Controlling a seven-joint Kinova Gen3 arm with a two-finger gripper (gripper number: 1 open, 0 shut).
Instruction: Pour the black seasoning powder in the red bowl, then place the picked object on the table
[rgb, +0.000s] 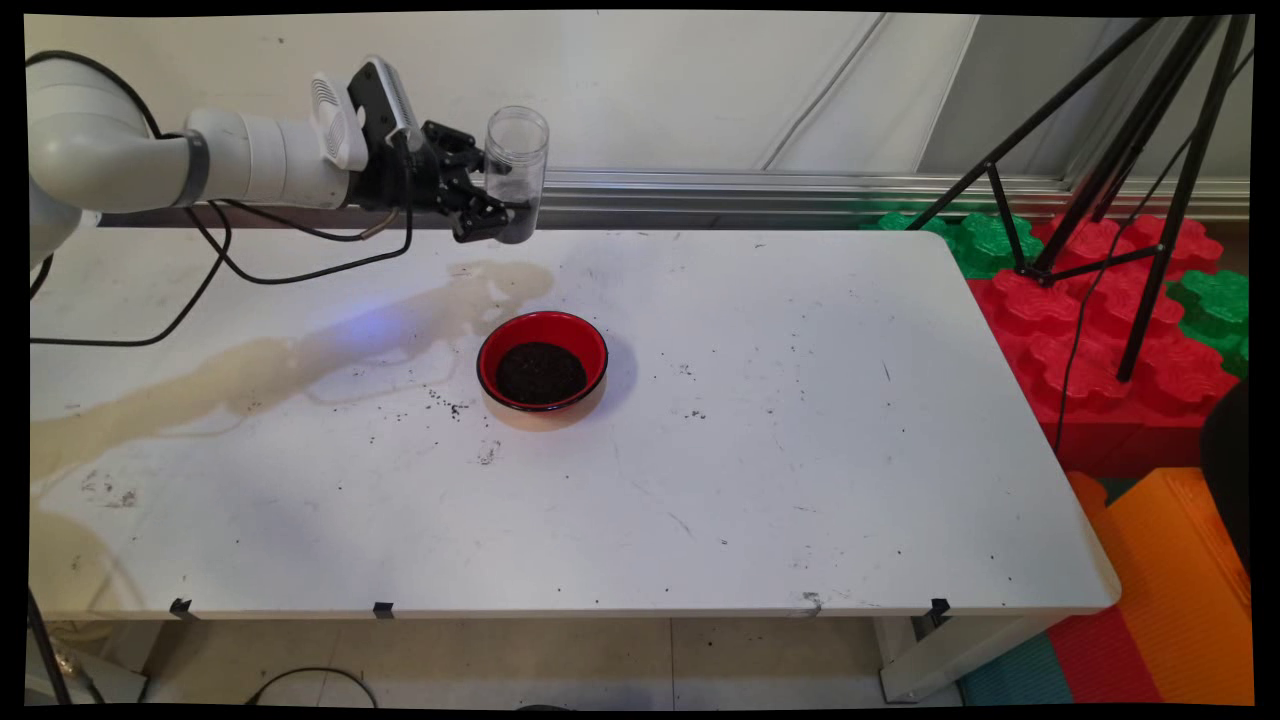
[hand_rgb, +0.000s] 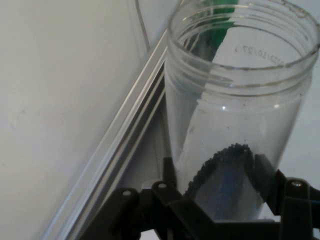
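Tool: the tool (rgb: 497, 215) is raised above the bench's far left part, its fingers closed round the lower part of a clear plastic jar (rgb: 516, 170).
Jar: held upright with its open mouth upward, seen against the wall; in the hand view the jar (hand_rgb: 240, 120) fills the right side, with a small dark heap of grains (hand_rgb: 227, 170) at its bottom between the tool (hand_rgb: 220, 210) fingers.
Bowl: a red bowl (rgb: 542, 361) stands on the bench near the middle, in front of and below the jar, well apart from it; dark grains (rgb: 540, 372) fill its bottom.
Bench: the white bench (rgb: 800, 450) bears the arm's pale brownish shadow (rgb: 300, 365) running from just behind the bowl toward the left edge, and loose dark specks (rgb: 450, 405) lie just left of the bowl.
Cables: black cables (rgb: 250, 260) hang from the arm over the bench's left part.
Surroundings: a black tripod (rgb: 1120, 180) stands to the right beyond the bench, on red and green foam mats (rgb: 1100, 330); an orange mat (rgb: 1180, 580) lies nearer.
Between jar and bowl: only bare bench and the arm's shadow.
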